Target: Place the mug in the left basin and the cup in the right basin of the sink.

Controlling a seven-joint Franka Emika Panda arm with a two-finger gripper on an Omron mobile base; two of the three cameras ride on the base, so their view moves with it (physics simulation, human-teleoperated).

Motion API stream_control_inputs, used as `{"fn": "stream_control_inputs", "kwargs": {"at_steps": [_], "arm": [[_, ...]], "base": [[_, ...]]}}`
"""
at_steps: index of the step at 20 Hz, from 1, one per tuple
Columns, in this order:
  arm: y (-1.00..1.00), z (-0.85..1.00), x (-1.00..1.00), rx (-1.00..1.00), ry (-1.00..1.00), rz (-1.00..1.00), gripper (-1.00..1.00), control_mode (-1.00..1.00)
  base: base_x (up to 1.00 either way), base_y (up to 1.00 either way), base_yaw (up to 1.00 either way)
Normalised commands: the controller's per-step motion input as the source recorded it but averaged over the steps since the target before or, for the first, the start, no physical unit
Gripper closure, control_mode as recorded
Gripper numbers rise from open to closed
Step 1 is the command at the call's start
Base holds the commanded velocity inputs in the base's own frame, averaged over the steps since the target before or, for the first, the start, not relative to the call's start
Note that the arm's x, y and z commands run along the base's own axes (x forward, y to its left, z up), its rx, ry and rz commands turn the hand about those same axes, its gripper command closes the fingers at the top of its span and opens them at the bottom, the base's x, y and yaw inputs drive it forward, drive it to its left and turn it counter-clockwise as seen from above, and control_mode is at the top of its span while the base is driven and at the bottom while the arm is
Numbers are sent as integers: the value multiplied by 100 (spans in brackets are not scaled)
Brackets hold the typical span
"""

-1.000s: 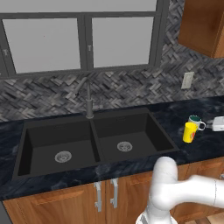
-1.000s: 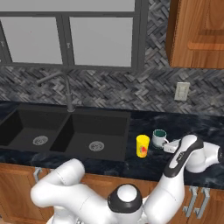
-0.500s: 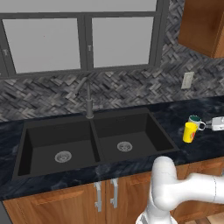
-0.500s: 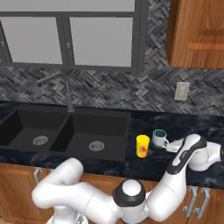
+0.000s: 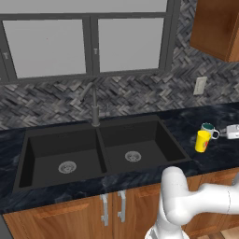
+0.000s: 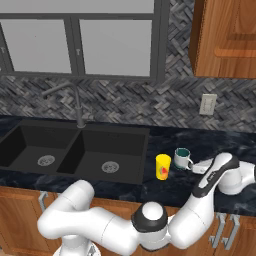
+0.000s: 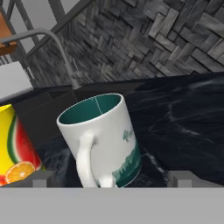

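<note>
Your two-finger gripper is spread wide, holding nothing, its dark tips either side of the small white mug with teal inside and a side handle, handle facing you. That mug stands upright on the dark marbled counter, right of the wide matte black double sink, with the bright yellow handleless cup just beside it. You've got both the left basin and right basin with steel drains showing.
</note>
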Motion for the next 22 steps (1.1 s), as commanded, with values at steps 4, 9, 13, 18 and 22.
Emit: {"fn": "stream_control_inputs", "kwargs": {"at_steps": [4, 9, 13, 18, 22], "arm": [[5, 0, -23, 0, 0, 0, -100, -100], [19, 0, -20, 0, 0, 0, -100, -100], [30, 2, -10, 0, 0, 0, -100, -100], [20, 2, 1, 0, 0, 0, -100, -100], [12, 1, 12, 0, 0, 0, -100, -100]], "base": [[0, 0, 0], [0, 0, 0], [0, 0, 0], [0, 0, 0], [0, 0, 0]]}}
